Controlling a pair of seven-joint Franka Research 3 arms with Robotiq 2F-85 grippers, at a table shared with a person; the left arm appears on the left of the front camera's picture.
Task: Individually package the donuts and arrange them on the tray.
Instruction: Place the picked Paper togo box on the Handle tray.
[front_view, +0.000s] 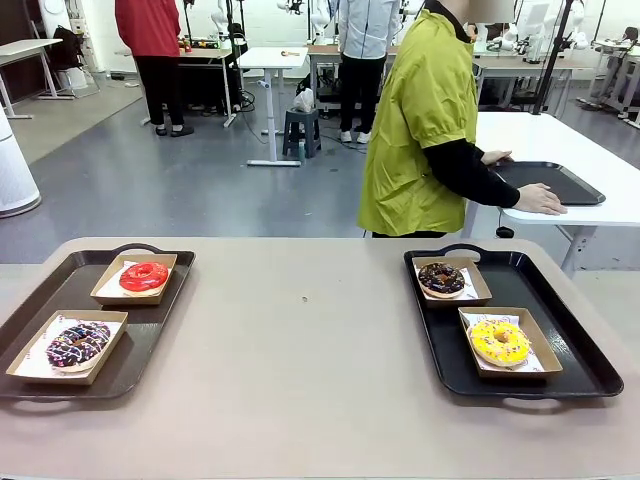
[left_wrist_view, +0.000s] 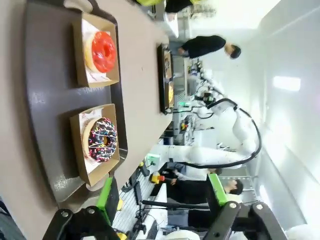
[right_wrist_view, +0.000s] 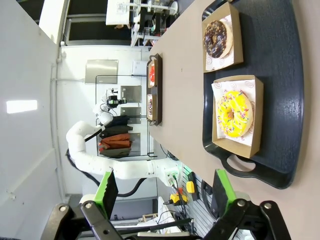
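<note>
Donuts sit ahead of both empty, spread grippers: left gripper (left_wrist_view: 160, 197) faces the drizzled donut (left_wrist_view: 102, 139), right gripper (right_wrist_view: 165, 192) faces the yellow donut (right_wrist_view: 234, 113).

A robotics lab is showing here: a wide hall with a grey floor (front_view: 150, 190) is stretching back behind the beige worktable (front_view: 300, 350), and rows of white height-adjustable desks (front_view: 270, 60) are standing across it with cables trailing down beside them. People (front_view: 150, 50) are standing among those desks, a dark stool (front_view: 300, 130) is sitting in the aisle, and a person in a green top (front_view: 425, 130) is leaning on a neighbouring white table (front_view: 560, 150) that is carrying a black tray (front_view: 550, 182). In the right wrist view a white robot arm (right_wrist_view: 115, 167) is rising beside the worktable's edge, with hardware cluttering the floor below it.
</note>
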